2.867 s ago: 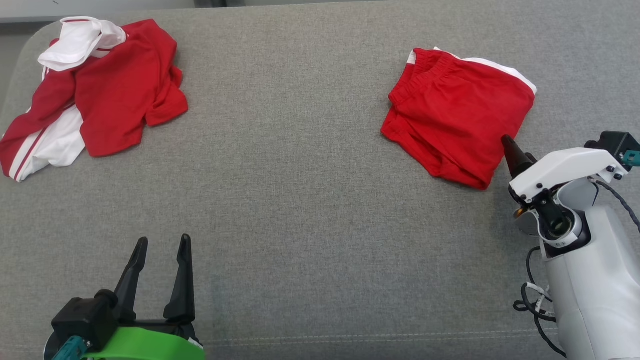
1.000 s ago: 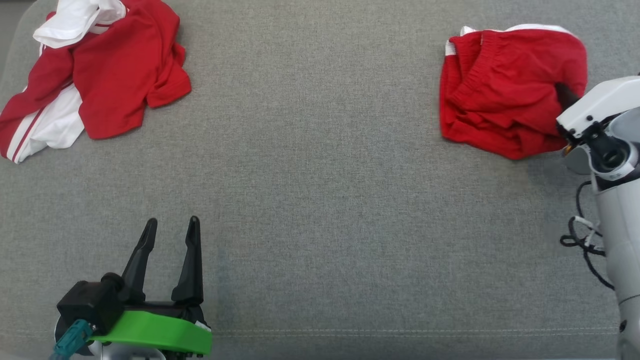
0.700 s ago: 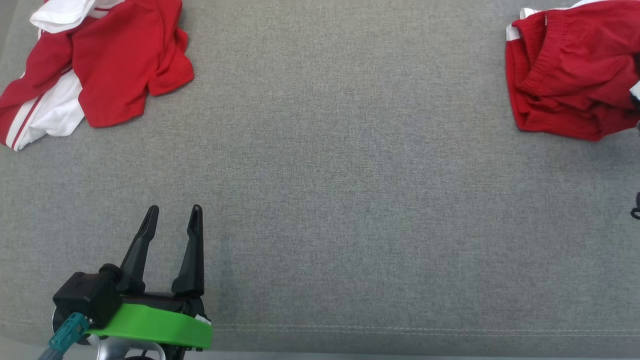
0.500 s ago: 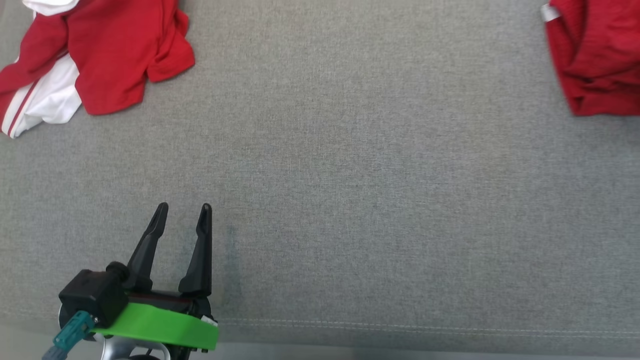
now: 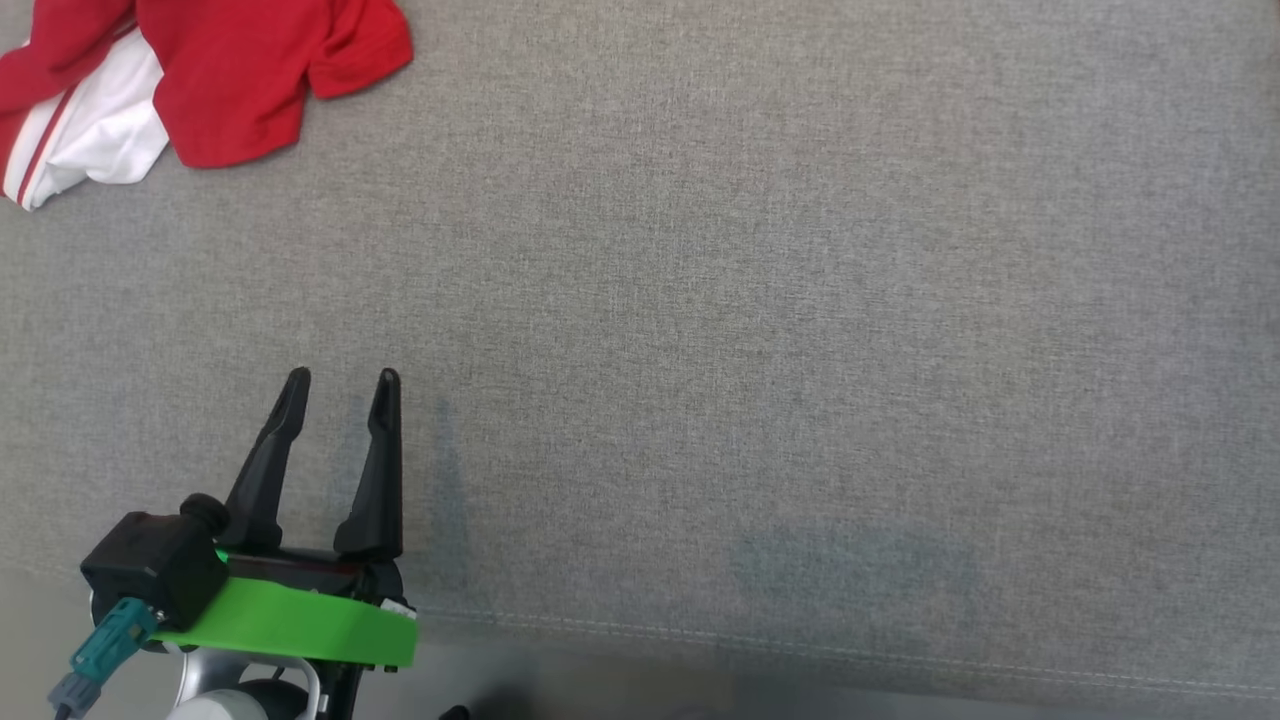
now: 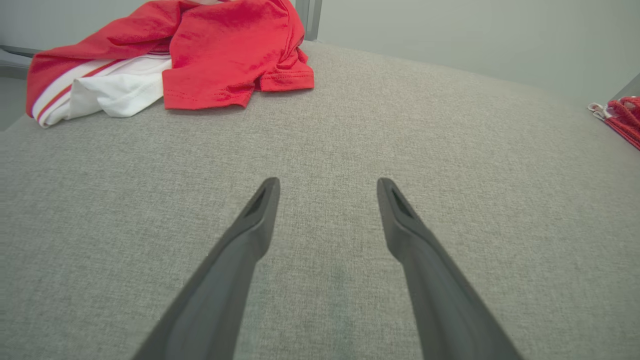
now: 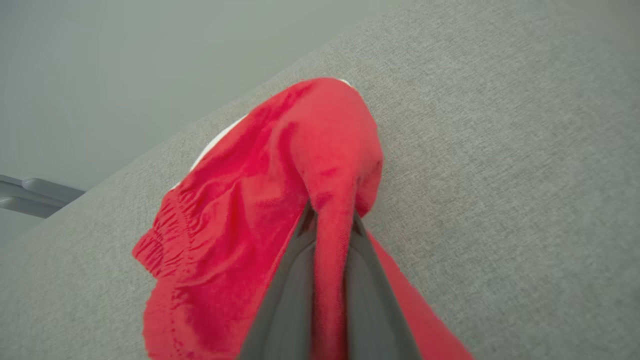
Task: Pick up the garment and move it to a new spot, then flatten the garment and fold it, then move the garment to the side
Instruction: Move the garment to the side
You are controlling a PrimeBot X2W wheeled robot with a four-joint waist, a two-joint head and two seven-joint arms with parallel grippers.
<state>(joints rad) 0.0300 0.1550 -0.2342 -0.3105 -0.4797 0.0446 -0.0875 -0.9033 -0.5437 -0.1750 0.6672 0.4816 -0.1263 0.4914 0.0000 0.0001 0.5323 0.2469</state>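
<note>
Your right end effector [image 7: 331, 216] is clenched on a fold of the red shorts [image 7: 240, 210], which are bunched over the grey cushion [image 7: 500, 150]. Pickup looks done and set-down remains, but I can't judge the folding. Your left end effector [image 6: 327, 187] hovers spread and empty, well apart from the red-and-white top [image 5: 230, 90].

Red shorts [image 7: 235, 215], red-and-white shirt [image 5: 230, 90], plain grey cushion [image 5: 700, 300].

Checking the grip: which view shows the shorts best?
Right wrist view: the shorts are close up, a fold pinched in the shut right gripper. The left wrist view catches a red edge at far right, likely theirs.
</note>
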